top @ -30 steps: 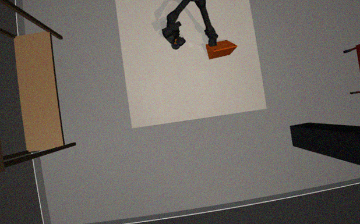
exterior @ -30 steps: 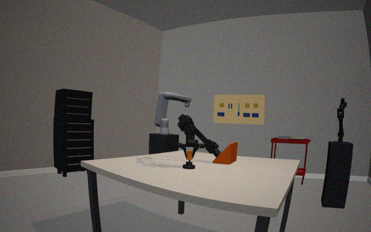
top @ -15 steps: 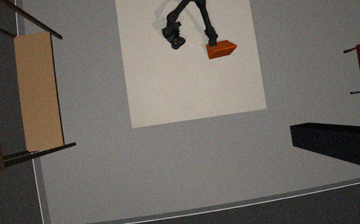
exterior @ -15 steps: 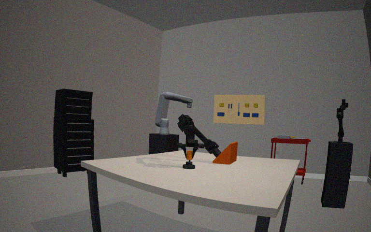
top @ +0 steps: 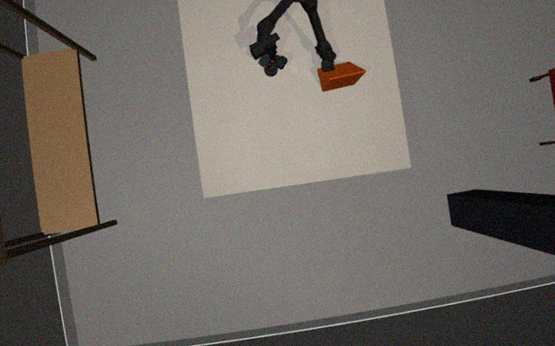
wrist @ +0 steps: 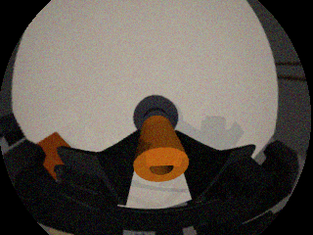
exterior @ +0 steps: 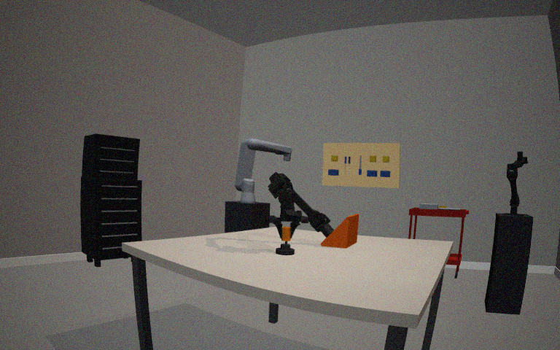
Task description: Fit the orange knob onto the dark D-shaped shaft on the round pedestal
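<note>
My gripper (exterior: 285, 232) (wrist: 156, 133) is shut on the orange knob (exterior: 285, 233) (wrist: 156, 147) (top: 271, 61) and holds it upright, right above the dark round pedestal (exterior: 284, 249) (wrist: 156, 110) (top: 271, 71) on the white table (exterior: 330, 272). In the exterior view the knob's lower end stands a little above the pedestal's base, over the short dark shaft. In the wrist view the knob's top shows a D-shaped hole with its flat side up, and the knob covers the shaft. The shaft's flat side is hidden.
An orange wedge block (top: 340, 76) (exterior: 343, 232) (wrist: 53, 151) holds the arm's base to the right of the pedestal. Off the table stand a black drawer cabinet (exterior: 110, 197), a red cart (exterior: 438, 227) and a dark column (exterior: 508, 259).
</note>
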### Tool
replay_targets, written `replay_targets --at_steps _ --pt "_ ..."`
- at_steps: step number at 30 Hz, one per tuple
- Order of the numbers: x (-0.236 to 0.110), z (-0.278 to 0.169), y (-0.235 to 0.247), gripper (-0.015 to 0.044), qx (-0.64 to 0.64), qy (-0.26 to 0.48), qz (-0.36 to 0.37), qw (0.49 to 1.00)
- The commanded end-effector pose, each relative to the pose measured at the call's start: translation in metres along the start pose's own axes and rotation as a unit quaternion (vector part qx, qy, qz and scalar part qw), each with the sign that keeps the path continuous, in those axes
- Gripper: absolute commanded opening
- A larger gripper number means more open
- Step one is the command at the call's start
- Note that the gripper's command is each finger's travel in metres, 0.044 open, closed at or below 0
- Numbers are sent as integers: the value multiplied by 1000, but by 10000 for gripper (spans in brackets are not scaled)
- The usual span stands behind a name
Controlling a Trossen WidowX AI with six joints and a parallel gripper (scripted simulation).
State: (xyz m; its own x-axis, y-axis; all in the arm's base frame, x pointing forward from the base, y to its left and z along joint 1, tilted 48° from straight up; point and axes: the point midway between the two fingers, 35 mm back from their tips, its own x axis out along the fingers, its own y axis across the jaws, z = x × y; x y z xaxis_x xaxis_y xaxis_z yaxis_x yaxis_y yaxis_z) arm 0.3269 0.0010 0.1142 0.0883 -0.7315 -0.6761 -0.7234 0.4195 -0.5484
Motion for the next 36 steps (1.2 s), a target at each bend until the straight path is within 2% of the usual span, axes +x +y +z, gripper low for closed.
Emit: replay_targets --at_steps 1,21,28,36 --pt "1 0 -1 0 -8 0 -1 1000" --pt "-3 -1 -1 0 -8 0 -1 1000" --pt "-2 0 -1 0 -107 0 -1 994" --pt "1 0 -1 0 -113 0 -1 994"
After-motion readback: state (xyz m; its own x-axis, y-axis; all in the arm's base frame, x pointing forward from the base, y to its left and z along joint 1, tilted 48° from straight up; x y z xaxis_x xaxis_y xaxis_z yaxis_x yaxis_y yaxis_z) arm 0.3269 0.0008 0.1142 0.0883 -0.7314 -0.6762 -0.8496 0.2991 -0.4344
